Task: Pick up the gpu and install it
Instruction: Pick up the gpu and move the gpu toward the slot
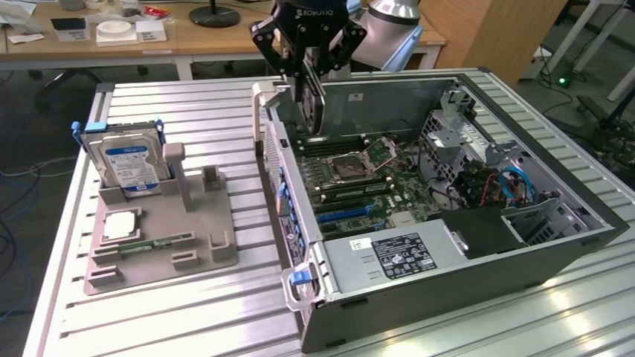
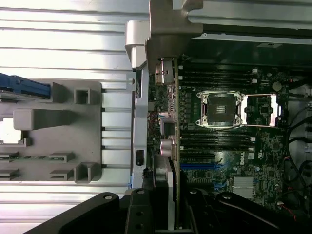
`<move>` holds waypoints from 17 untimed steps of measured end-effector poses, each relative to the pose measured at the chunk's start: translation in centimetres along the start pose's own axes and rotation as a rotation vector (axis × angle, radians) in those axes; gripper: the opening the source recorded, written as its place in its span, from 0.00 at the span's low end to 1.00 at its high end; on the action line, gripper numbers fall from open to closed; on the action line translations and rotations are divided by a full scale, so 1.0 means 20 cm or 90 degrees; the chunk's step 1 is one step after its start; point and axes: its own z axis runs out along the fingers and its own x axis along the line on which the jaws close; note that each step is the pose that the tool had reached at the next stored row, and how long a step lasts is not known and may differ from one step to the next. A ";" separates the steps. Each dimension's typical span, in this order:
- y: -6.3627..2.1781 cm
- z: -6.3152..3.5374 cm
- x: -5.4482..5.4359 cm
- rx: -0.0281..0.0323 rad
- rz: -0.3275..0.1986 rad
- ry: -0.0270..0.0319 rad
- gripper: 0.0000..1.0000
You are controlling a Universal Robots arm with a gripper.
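Note:
My gripper (image 1: 311,71) is shut on the gpu (image 1: 314,104), a thin dark card that hangs on edge with its long side pointing down. The card is over the far left corner of the open computer case (image 1: 555,245), well above the motherboard (image 1: 367,186) near the case's left wall. In the wrist view the gpu (image 2: 171,146) appears edge-on, its silvery bracket (image 2: 168,29) at the far end, and my gripper (image 2: 168,217) clamps it between the black fingers (image 2: 139,214). Blue expansion slots (image 2: 200,168) lie on the board beside the card.
A grey parts holder (image 1: 159,245) on the exterior view's left carries a hard drive (image 1: 127,160), a processor chip (image 1: 117,227) and a green memory stick (image 1: 154,243). Inside the case are the processor socket (image 1: 375,156), a power supply (image 1: 392,256) and cables (image 1: 506,186).

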 end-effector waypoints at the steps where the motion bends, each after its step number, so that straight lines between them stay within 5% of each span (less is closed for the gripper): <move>1: 0.000 0.000 0.00 0.0000 0.000 0.0000 0.28; 17: 0.000 0.001 -0.07 0.0000 0.000 0.0000 0.28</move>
